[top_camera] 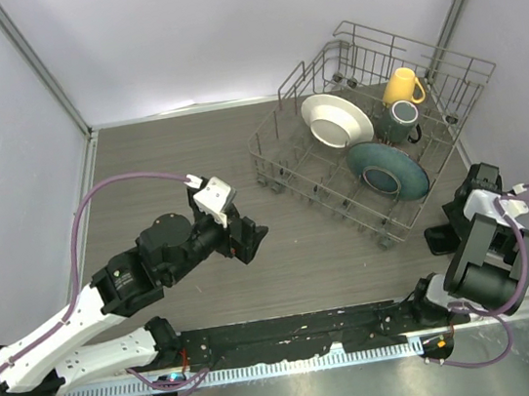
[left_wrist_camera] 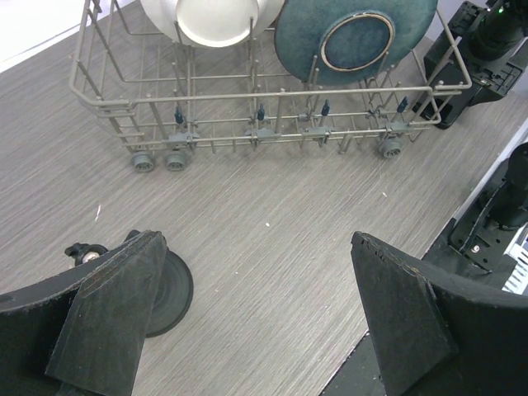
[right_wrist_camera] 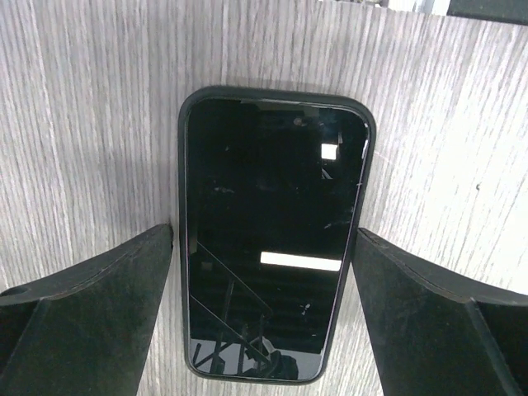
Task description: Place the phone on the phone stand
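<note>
The phone (right_wrist_camera: 272,239) is a black slab lying flat on the wood-grain table, screen up. My right gripper (right_wrist_camera: 262,235) is open and straddles it, one finger close against each long edge. From above, only the phone's end (top_camera: 438,238) shows beside the right gripper (top_camera: 467,219), near the table's right side. The phone stand's round black base (left_wrist_camera: 172,290) sits on the table, partly hidden behind the left finger (left_wrist_camera: 115,313) of my left gripper (left_wrist_camera: 257,247). That gripper hangs wide open well above it, with bare table between its fingers. In the top view the stand is hidden under the left gripper (top_camera: 248,237).
A grey wire dish rack (top_camera: 354,46) stands at the back right, holding a white bowl (top_camera: 335,119), a teal plate (top_camera: 389,169), a yellow mug (top_camera: 404,86) and a dark mug (top_camera: 403,119). Its front rail (left_wrist_camera: 272,91) lies ahead of the left gripper.
</note>
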### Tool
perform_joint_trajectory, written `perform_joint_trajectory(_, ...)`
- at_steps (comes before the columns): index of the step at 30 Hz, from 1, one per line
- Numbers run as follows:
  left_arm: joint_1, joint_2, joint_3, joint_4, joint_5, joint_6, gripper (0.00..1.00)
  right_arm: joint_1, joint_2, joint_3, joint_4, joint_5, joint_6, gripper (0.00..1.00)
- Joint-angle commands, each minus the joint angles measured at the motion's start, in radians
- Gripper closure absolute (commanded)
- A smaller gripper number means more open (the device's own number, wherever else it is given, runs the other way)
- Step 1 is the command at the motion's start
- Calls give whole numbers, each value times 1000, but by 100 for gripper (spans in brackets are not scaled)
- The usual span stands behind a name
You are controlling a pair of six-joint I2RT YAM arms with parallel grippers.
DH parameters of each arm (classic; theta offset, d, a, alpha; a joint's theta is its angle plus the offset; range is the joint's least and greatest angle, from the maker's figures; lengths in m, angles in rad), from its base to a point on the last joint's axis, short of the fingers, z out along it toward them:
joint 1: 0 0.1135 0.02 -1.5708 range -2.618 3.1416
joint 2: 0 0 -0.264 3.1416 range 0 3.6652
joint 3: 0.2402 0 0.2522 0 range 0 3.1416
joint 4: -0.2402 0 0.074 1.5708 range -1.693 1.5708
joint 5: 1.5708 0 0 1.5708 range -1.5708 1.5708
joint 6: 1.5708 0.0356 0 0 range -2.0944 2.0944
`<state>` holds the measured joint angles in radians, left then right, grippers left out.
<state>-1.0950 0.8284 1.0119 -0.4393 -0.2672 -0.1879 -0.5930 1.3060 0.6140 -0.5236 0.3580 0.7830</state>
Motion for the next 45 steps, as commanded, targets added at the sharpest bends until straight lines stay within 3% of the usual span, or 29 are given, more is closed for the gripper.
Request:
perform_joint_trajectory(1,-5,-8,-2,17,-43,31,0,2,52,36,-1,22,-11,7)
perform_joint_trajectory(8,-5,-6,-4,16,-52,38,0,13,110,43,-1,41,-39,13)
perform_joint_trajectory(14,-5,-6,-4,17,-46,36,0,42,116,46,2,38,-47,29)
perform_joint_trajectory(22,-5,-2,-3,16,-41,34,0,68,62,18,30,-17,-65,61)
perform_joint_trajectory(35,-9,-3,-9,19,-52,44,0,98,-2,-28,137,-120,-145,66)
perform_joint_trajectory(38,-14,-5,-9,22,-53,45,0,98,-43,-45,155,-128,-154,72)
perform_joint_trajectory(45,-26,-14,-10,21,-58,47,0,98,-140,-79,186,-125,-149,97)
